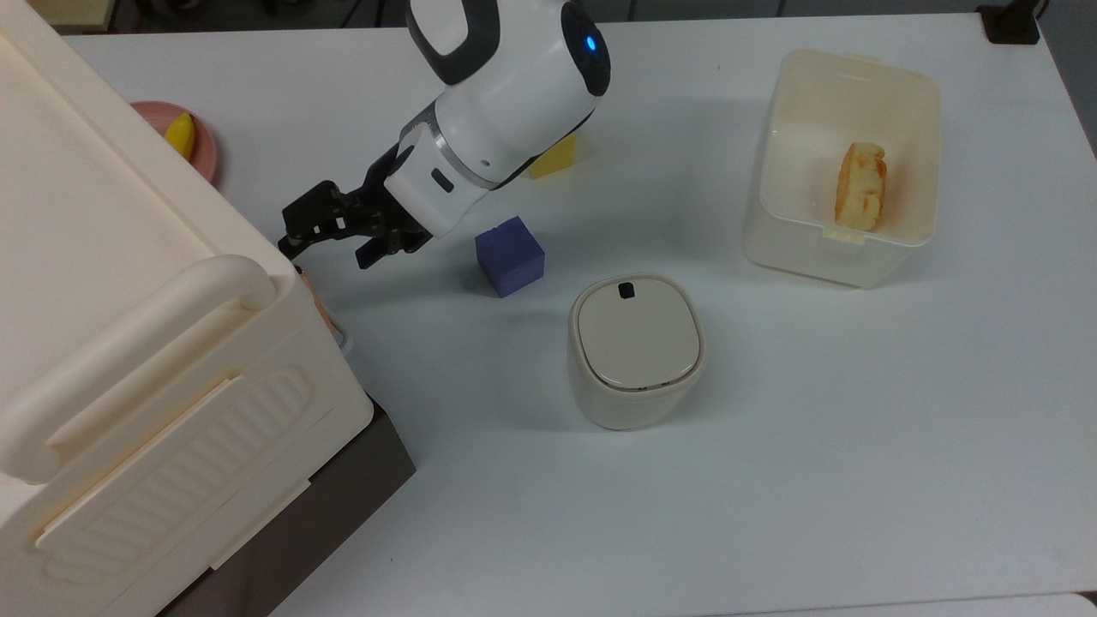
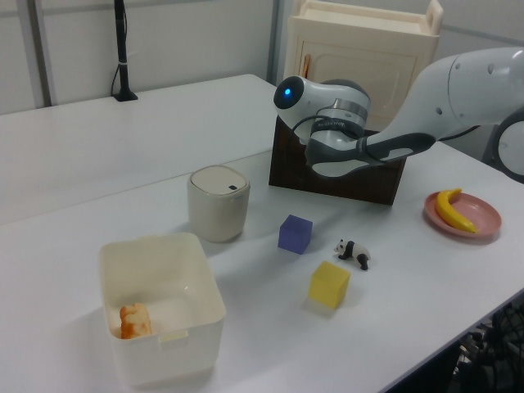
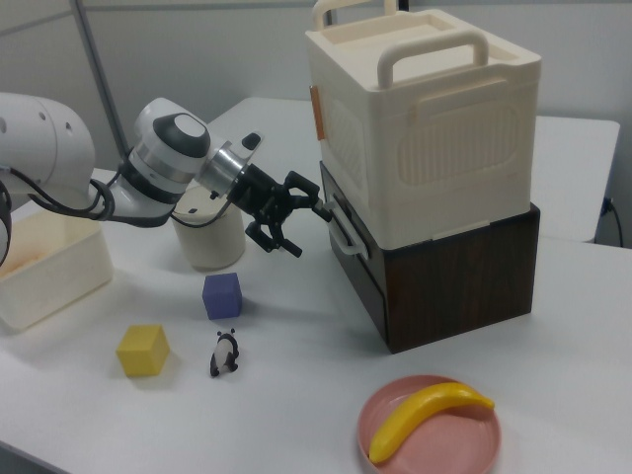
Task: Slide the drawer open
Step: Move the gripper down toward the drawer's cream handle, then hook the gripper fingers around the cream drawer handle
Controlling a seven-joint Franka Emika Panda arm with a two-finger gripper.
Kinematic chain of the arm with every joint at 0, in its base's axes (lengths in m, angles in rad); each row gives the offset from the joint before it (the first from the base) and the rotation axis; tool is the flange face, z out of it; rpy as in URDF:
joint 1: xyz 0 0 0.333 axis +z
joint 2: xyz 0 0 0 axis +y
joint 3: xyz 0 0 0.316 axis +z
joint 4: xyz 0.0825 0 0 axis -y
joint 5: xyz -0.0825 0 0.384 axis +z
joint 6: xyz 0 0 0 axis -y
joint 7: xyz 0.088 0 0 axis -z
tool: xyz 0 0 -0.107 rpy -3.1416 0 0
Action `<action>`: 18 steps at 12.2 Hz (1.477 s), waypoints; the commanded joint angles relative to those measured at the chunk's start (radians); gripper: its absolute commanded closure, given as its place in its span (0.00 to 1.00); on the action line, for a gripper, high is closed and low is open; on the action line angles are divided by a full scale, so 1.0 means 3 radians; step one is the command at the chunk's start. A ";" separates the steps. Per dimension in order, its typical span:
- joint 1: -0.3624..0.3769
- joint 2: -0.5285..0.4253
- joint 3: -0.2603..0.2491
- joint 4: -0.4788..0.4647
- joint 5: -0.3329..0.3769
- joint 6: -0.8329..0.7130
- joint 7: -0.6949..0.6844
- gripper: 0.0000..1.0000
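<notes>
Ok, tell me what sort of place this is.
Probably a robotics lab test bench: a Franka arm with its gripper over a white table laid out with toy-like props, a purple cube, a panda figurine and a banana on a pink plate.

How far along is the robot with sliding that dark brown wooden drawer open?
Done: the black two-finger gripper has reached the dark brown wooden drawer below the cream cabinet. In hand: its open fingers sit right beside the thin white loop handle, not closed on it. Left: gripping the handle and pulling; the drawer front looks barely out, if at all.
</notes>
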 commanded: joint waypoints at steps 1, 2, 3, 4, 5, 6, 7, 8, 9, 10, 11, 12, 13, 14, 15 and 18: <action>-0.0053 -0.0025 -0.0037 -0.0066 -0.0156 0.0180 -0.0047 0.06; -0.0058 -0.0025 -0.0037 -0.0051 -0.0186 0.0180 -0.0047 0.06; -0.0069 -0.0031 -0.0037 -0.0046 -0.0222 0.0190 -0.0047 0.09; -0.0074 -0.0031 -0.0042 -0.0041 -0.0278 0.0190 -0.0047 0.10; -0.0084 -0.0026 -0.0042 -0.0041 -0.0355 0.0190 -0.0042 0.15; -0.0099 -0.0025 -0.0042 -0.0041 -0.0371 0.0195 -0.0042 0.17; -0.0099 -0.0031 -0.0042 -0.0031 -0.0376 0.0190 -0.0047 0.22; -0.0099 -0.0031 -0.0042 -0.0020 -0.0376 0.0190 -0.0047 0.24; -0.0099 -0.0026 -0.0042 -0.0020 -0.0376 0.0190 -0.0047 0.27; -0.0099 -0.0031 -0.0047 -0.0020 -0.0381 0.0190 -0.0047 0.31; -0.0099 -0.0031 -0.0042 -0.0020 -0.0416 0.0180 -0.0047 0.31; -0.0099 -0.0031 -0.0047 -0.0020 -0.0442 0.0180 -0.0037 0.31; -0.0099 -0.0031 -0.0047 -0.0025 -0.0503 0.0175 -0.0027 0.31; -0.0099 -0.0031 -0.0047 -0.0036 -0.0585 0.0169 -0.0022 0.31; -0.0099 -0.0026 -0.0042 -0.0041 -0.0671 0.0169 -0.0017 0.31; -0.0089 -0.0020 -0.0047 -0.0071 -0.0739 0.0154 0.0019 0.31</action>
